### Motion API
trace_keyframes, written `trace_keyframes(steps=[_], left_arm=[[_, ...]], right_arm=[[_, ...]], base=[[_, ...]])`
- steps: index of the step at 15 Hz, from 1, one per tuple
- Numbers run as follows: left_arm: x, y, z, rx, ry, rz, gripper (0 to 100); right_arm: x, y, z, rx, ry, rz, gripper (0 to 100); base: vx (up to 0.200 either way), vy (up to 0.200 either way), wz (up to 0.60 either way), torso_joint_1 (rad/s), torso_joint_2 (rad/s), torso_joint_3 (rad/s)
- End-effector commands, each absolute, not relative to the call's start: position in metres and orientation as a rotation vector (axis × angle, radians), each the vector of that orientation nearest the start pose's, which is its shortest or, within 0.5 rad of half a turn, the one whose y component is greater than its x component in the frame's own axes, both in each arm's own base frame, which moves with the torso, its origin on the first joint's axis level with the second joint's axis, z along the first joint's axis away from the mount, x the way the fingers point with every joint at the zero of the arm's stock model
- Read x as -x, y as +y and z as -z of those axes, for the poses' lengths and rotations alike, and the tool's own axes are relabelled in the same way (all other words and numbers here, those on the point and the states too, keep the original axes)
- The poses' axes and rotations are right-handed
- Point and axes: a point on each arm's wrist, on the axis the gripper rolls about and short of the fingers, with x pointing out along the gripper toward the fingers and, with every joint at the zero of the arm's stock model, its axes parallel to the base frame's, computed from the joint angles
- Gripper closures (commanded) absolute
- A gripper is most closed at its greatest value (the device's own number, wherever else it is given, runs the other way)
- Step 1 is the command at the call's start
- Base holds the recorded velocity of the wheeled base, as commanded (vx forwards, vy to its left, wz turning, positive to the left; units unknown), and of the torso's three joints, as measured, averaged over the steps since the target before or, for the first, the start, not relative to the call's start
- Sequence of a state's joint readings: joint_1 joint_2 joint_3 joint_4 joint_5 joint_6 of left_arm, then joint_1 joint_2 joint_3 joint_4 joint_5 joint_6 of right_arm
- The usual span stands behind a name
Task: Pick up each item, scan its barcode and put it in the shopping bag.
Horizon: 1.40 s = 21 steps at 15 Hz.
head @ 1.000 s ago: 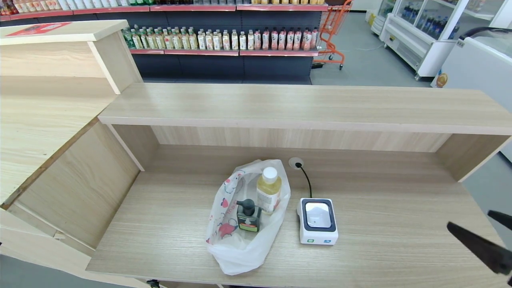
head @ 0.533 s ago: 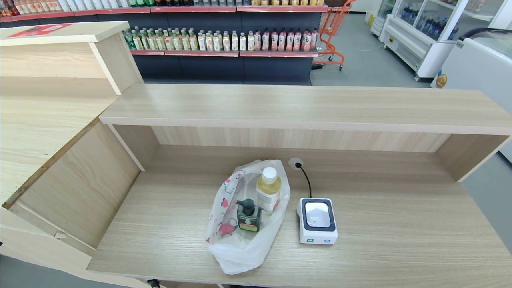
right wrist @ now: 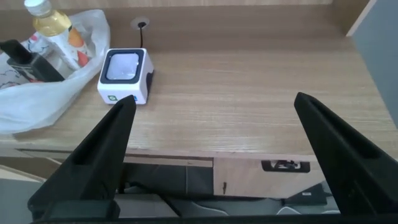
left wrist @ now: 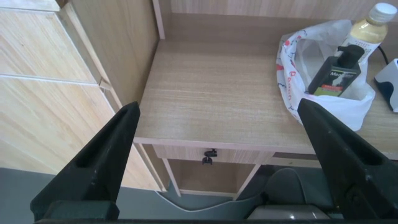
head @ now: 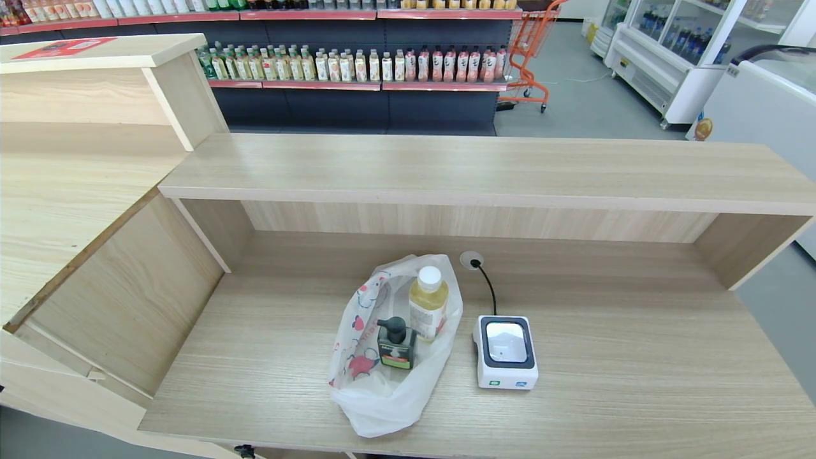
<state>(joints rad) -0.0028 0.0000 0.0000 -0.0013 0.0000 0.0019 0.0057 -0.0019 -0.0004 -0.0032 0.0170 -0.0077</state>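
Left gripper (left wrist: 217,165) is hanging with its two black fingers (left wrist: 93,168) spread wide apart and nothing between them. I am holding it off the near edge of the counter (left wrist: 205,112), at roughly 7 o'clock from the shopping bag (head: 376,398). Right gripper (right wrist: 214,165) is likewise standing wide apart and carrying nothing, off the same near edge at about 5 o'clock from the scanner (head: 505,352).

On the counter, the shopping bag is lying open. It is white plastic with a red cartoon print. Two items are standing upright inside it:
- A black pump bottle (head: 396,344) is sitting toward the middle of the bag.
- A drink bottle (head: 428,306), yellowish with a white cap, is standing just beside the pump bottle at 1 o'clock from it.

The scanner is sitting at 3 o'clock from the bag, just beside it. I cannot tell whether the plastic is touching it. It is a white box, and its dark window is facing upward. A black cable (head: 489,287) is running from the scanner's far side toward 11 o'clock and is entering a round grommet (head: 471,259) in the counter.

At 12 o'clock a raised wooden ledge (head: 484,169) is spanning the far side of the counter. Beyond it, store shelves (head: 357,64) are carrying rows of bottles. An orange cart (head: 532,57) is standing at 1 o'clock, and glass-fronted coolers (head: 669,64) are standing at 2 o'clock.
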Motion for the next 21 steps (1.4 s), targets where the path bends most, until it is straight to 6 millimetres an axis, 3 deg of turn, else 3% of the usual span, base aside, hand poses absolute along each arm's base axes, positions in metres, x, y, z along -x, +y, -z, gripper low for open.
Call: trace_keyframes(steps=[1, 5, 13, 17, 21], left_arm=[[0.0227, 0.0001, -0.0757, -0.003, 0.000, 0.003, 0], [0.0227, 0.0001, -0.0757, 0.000, 0.000, 0.003, 0], [0.0227, 0.0001, -0.0757, -0.005, 0.000, 0.003, 0], [0.0227, 0.0001, -0.0757, -0.002, 0.000, 0.003, 0], [0.0227, 0.0001, -0.0757, -0.002, 0.000, 0.003, 0]], right_arm=[[0.0228, 0.0003, -0.0755, 0.005, 0.000, -0.025, 0], [0.0228, 0.0003, -0.0755, 0.006, 0.000, -0.025, 0], [0.0228, 0.0003, -0.0755, 0.006, 0.000, -0.025, 0], [0.0228, 0.0003, -0.0755, 0.006, 0.000, -0.025, 0], [0.0228, 0.0003, -0.0755, 0.005, 0.000, -0.025, 0]], base=[[0.000, 0.000, 0.00, 0.000, 0.00, 0.000], [0.000, 0.000, 0.00, 0.000, 0.00, 0.000], [0.000, -0.200, 0.00, 0.002, 0.00, 0.003], [0.000, 0.000, 0.00, 0.000, 0.00, 0.000], [0.150, 0.000, 0.00, 0.002, 0.00, -0.001]])
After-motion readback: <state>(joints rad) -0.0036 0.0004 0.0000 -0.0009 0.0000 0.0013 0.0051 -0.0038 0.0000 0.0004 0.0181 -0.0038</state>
